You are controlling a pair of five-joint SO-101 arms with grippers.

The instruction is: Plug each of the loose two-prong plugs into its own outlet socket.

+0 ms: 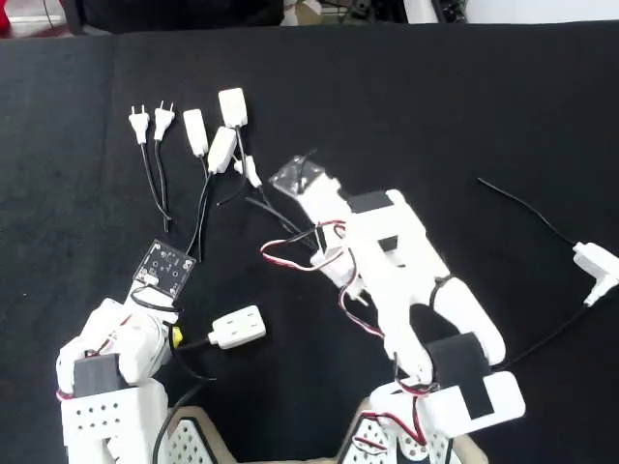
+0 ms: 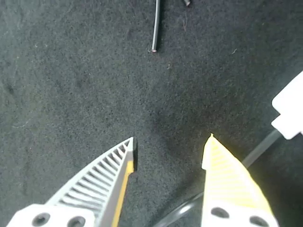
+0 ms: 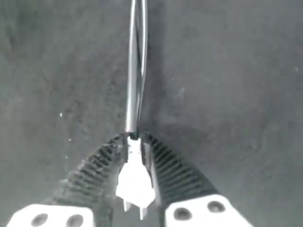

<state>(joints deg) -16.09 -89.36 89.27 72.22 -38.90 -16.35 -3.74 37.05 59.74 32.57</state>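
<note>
Mid-table, right gripper point(image 3: 135, 140) is clamped on a plug point(image 3: 135, 182), left gripper point(image 2: 171, 142) open; next, find it a socket point(image 1: 239, 327).

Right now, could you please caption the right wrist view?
Right gripper shut on a white two-prong plug, its cord running across the dark table.

Looks like a robotics lab bench I'm working at: black-clothed table point(image 1: 503, 106), my left arm point(image 1: 106, 372) and right arm point(image 1: 406, 271) in white plastic with bare red-and-white wiring point(image 1: 290, 256), clutter point(image 1: 319, 10) beyond the far edge.
</note>
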